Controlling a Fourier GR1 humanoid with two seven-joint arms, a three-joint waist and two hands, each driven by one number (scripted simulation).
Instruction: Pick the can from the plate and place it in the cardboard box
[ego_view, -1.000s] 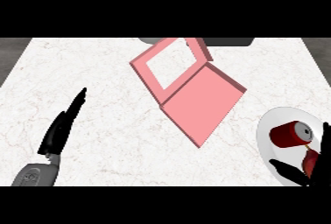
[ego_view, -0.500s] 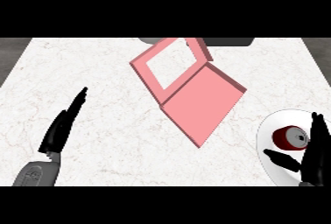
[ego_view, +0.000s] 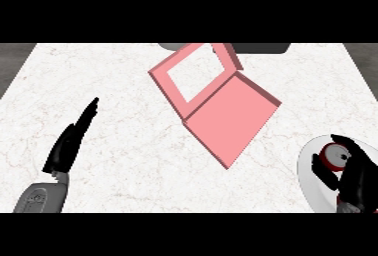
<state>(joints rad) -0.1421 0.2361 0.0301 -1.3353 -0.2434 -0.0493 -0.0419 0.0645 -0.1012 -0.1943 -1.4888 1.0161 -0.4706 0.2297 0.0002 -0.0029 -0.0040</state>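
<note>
- The can (ego_view: 338, 156) is seen tipped up nearly upright on the white plate (ego_view: 308, 172) at the counter's right edge, its pale round end turned up toward the camera, so its long axis is judged to run steeply down under the hand.
- The right hand (ego_view: 356, 175) is placed directly over the can, with fingers and thumb curled about the red body; whether they are closed against it cannot be told, so the grasp is read as being formed, not finished.
- The left hand (ego_view: 70, 142) is shown well apart at the view's left, fingers straight and resting, holding nothing; the right is by far the nearer hand.
- The cardboard box (ego_view: 214, 102) is found up and to the left of the plate, well apart from it, so a lift and a carry across the counter are called for.
- The can is taken for smooth metal: a red wall and a pale flat end, liable to roll on the glossy plate.
- The box is rendered pink, flat-sided and sharp-cornered, with one flap laid open; the counter (ego_view: 133, 165) is pale veined stone.
</note>
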